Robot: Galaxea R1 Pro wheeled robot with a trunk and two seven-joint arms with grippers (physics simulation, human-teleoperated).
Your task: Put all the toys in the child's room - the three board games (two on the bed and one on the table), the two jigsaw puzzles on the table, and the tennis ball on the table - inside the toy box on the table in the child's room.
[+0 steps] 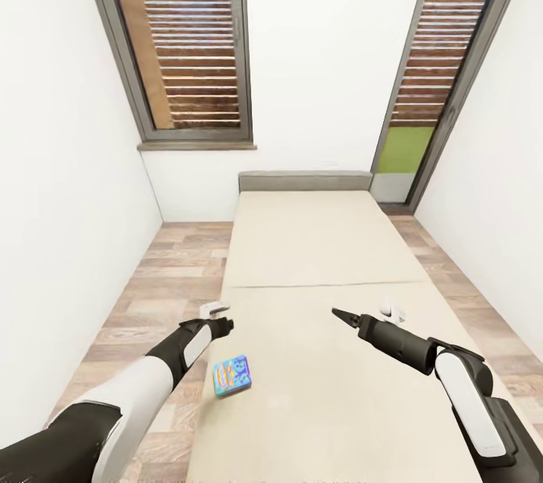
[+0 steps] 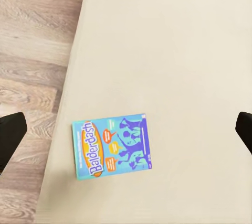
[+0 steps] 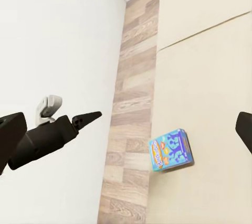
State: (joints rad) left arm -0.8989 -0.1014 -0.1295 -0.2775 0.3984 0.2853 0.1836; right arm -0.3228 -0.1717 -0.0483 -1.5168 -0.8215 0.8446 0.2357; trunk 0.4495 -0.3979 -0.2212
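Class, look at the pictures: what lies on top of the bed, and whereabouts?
One blue board game lies flat on the bed, near its edge on the robot's left, by the wood floor. The box hides the patch of mattress beneath it.

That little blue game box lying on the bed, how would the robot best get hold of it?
Probably by its edges. The blue game box lies flat on the bed, close to the mattress's left edge, so there is nothing to slip under. The left gripper, hanging above it with fingers spread wide, would likely come straight down and pinch across the shorter width, one finger on each long edge.
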